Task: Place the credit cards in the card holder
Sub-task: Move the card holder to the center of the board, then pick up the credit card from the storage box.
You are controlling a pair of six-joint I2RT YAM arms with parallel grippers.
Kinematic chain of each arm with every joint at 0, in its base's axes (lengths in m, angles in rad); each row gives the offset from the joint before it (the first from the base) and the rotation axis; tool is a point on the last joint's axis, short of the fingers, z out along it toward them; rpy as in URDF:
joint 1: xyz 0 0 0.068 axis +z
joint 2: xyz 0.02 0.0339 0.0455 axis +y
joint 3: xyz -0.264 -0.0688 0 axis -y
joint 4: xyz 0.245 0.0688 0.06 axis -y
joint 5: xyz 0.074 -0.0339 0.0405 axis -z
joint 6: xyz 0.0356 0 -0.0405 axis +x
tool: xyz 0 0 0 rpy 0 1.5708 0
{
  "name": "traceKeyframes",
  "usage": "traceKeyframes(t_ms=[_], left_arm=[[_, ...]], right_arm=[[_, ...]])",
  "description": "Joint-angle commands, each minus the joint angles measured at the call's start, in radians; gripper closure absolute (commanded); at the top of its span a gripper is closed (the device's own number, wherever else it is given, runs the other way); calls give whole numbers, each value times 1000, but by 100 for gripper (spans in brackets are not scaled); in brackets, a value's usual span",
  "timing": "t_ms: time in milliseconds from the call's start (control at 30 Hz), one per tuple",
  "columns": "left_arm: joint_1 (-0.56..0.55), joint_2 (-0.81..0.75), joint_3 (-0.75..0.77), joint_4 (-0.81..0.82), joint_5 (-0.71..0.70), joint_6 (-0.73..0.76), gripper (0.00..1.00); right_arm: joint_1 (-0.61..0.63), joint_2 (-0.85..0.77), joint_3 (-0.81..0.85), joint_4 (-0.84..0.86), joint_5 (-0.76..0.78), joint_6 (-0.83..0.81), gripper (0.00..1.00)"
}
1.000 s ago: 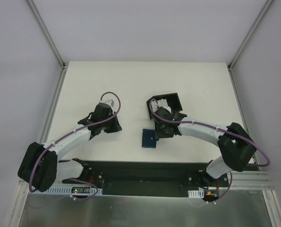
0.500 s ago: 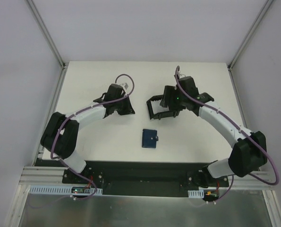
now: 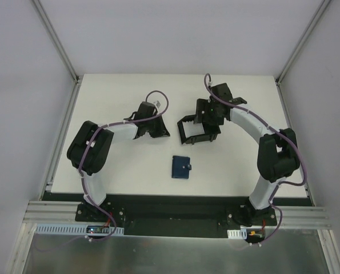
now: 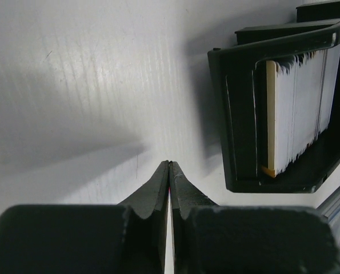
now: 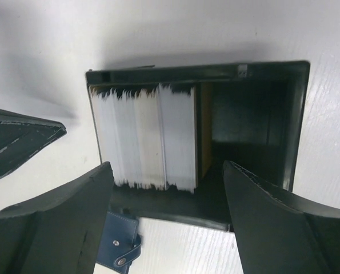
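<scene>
The left gripper point(image 4: 170, 169) is pressed shut on nothing, its tips over the table point(image 3: 118, 91) just beside the tray point(image 5: 298, 120). The right gripper point(image 5: 167, 166) is spread wide above the tray, one finger on either side of the cards point(image 5: 144, 137); whether it touches them cannot be told. The cards stand on edge in a stack against one tray wall, with walls rising close on three sides of them. The holder point(image 3: 181, 167) lies closed and flat on the table nearer the bases, apart from the tray and both grippers.
</scene>
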Motion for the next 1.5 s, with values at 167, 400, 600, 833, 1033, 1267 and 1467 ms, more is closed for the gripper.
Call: traceKeyframes(t_ms=[167,400,600,833,1033,1267,1467], left_arm=[[0,98,77,135,56,-79,100],[-3,133,79,142,63,-94,100],[-10,147,79,153,78,-99,100],[-17,160,102,158,102,-102,100],[-21,156,102,158,106,-100,100],[-24,160,102,158,110,-102,100],[-27,163,106,158,113,-103,100]], right_arm=[[-23,117,91,-1,-59,-21,18],[-18,160,87,14,-91,-8,10],[-15,168,64,55,-176,2,7],[-17,122,45,74,-223,16,11],[-18,112,48,75,-259,23,21],[-18,86,42,77,-253,23,29],[-20,88,38,75,-253,26,35]])
